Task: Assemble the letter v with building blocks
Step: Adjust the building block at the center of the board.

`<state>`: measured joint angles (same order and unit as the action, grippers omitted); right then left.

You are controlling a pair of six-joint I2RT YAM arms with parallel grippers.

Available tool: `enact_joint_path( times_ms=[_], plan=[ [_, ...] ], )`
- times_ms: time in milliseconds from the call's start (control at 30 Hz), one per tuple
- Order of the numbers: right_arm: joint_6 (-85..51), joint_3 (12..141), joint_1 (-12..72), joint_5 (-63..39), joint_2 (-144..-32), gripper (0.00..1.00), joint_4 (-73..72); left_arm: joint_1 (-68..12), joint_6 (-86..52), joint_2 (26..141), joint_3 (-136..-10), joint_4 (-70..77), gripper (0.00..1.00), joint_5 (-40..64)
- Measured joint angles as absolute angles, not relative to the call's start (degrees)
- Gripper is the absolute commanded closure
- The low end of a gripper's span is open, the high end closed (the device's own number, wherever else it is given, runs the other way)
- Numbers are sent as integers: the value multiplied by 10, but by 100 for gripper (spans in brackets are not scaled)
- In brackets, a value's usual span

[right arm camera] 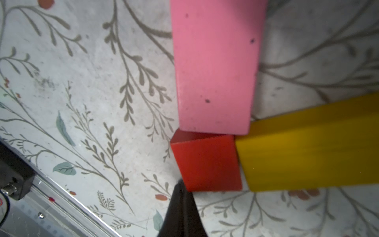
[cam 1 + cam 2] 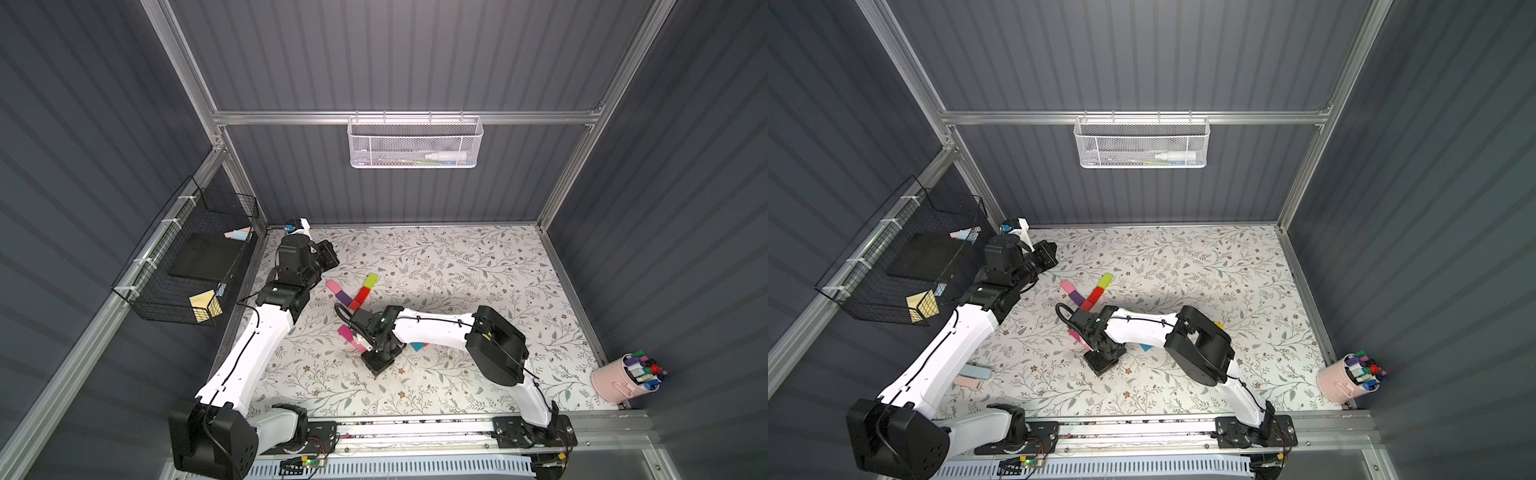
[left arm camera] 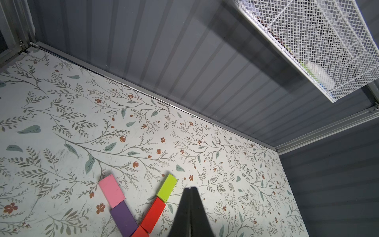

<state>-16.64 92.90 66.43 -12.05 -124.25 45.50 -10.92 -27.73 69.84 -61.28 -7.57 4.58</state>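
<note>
Building blocks lie in a V on the floral mat: pink point(image 3: 111, 190) and purple point(image 3: 123, 218) make one arm, lime point(image 3: 167, 186) and red point(image 3: 153, 214) the other, with a second red block point(image 3: 140, 232) at the tip. In both top views the V point(image 2: 353, 291) sits left of centre. My left gripper point(image 3: 190, 187) is shut and empty, held high over the mat. My right gripper point(image 1: 181, 182) is shut, its tip at the corner of a red cube point(image 1: 207, 164) that touches a pink block point(image 1: 215, 67) and a yellow block point(image 1: 307, 151). In a top view it point(image 2: 374, 353) points down over loose magenta point(image 2: 345, 332) and teal point(image 2: 417, 345) blocks.
A pink cup of markers point(image 2: 619, 380) stands at the right front corner. A black wire basket point(image 2: 187, 266) with a yellow sticky-note pad point(image 2: 205, 305) hangs on the left wall. A white mesh basket point(image 2: 415, 141) hangs on the back wall. Pastel cases point(image 2: 973, 376) lie by the left arm.
</note>
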Motion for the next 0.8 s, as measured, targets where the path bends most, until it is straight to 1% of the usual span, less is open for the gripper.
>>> enact_joint_path(
  times_ms=[800],
  plan=[
    [-163,941,663,-118,-1250,100,459,-104,-273,698,-593,-75,93,56]
  ],
)
